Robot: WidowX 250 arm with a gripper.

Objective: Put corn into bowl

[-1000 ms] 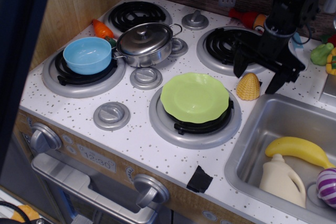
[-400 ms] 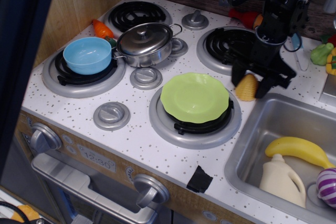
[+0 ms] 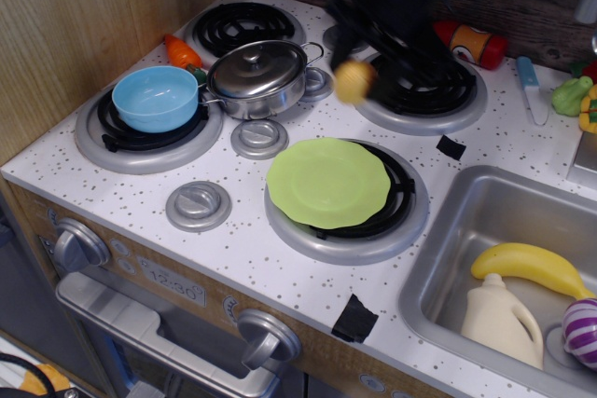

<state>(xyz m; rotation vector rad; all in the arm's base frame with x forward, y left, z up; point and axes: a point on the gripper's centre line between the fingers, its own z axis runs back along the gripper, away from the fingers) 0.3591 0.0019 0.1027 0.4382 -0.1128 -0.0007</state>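
Note:
The yellow corn [image 3: 354,81] hangs in the air above the counter, between the steel pot and the back right burner. My gripper [image 3: 360,68] is motion-blurred and looks shut on the corn, with the dark arm stretching up to the top right. The light-blue bowl [image 3: 156,98] sits empty on the front left burner, well to the left of the corn.
A lidded steel pot [image 3: 256,76] stands between the corn and the bowl. A lime-green plate [image 3: 327,183] lies on the front right burner. A small black piece [image 3: 451,147] lies on the counter. The sink [image 3: 454,230] holds a banana [image 3: 532,267] and a bottle. A carrot [image 3: 182,50] lies behind the bowl.
The gripper closed on the corn beside the sink, lifted it and carried it left. The green plate has shifted left. A black piece now lies where the corn stood.

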